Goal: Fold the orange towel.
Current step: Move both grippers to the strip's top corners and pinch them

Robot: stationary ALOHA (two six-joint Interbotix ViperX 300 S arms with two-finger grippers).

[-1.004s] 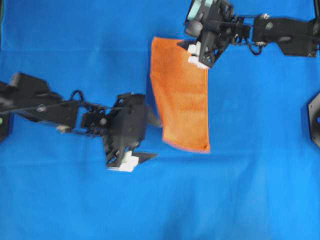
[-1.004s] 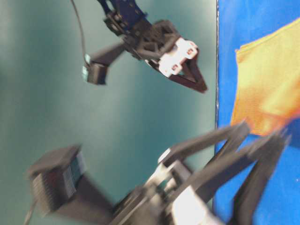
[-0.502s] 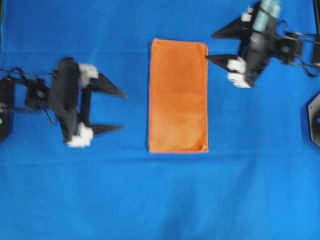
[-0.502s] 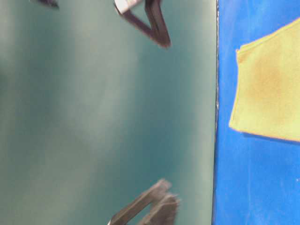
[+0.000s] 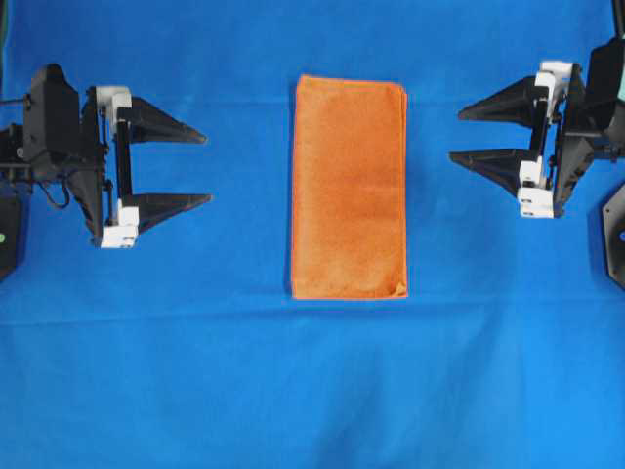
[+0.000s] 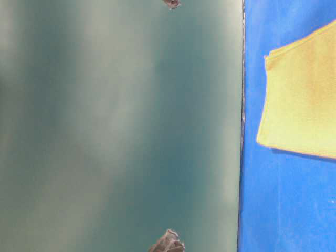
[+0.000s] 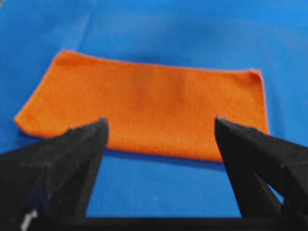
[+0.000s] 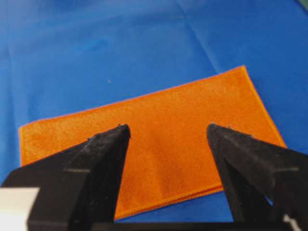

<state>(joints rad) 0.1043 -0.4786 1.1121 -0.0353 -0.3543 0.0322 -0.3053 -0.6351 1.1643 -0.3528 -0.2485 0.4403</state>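
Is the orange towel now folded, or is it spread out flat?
Folded. The orange towel lies as a narrow rectangle, and layered edges show along its right side near the top corner.

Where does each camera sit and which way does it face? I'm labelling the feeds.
Overhead: straight down on the orange towel between the open left gripper and right gripper.
Table-level: rolled sideways; green wall, towel's end, blurred gripper tips at the frame edges.
Left wrist: past its own fingers at the towel.
Right wrist: likewise.
All four share the towel.
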